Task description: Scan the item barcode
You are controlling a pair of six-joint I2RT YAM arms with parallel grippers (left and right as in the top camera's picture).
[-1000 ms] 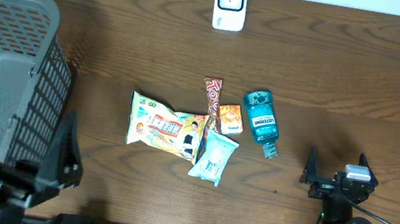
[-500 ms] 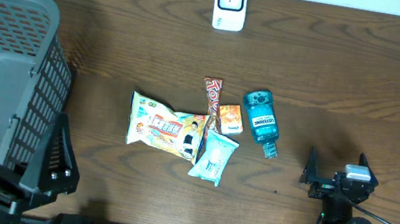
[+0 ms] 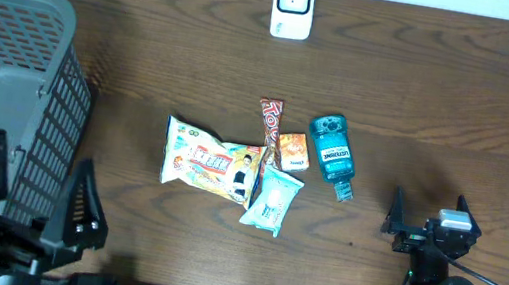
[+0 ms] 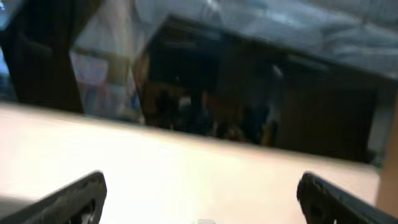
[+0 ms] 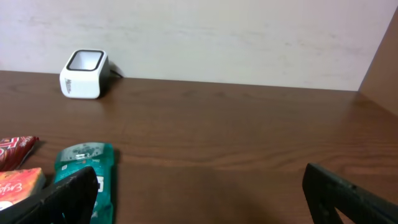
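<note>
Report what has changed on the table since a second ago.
Only the left tool moved: it drew slightly back, lower in the overhead view, by the grey basket, open and empty throughout. Nothing was grasped or released. The right tool, barcode scanner, snack bag, candy bar, orange box, mouthwash bottle and wipes pack stayed put.

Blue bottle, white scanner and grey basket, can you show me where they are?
blue bottle (image 3: 333, 156), overhead view, on its label.
white scanner (image 3: 293, 5), overhead view, on its top face.
grey basket (image 3: 60, 124), overhead view, on its mesh side wall.
</note>
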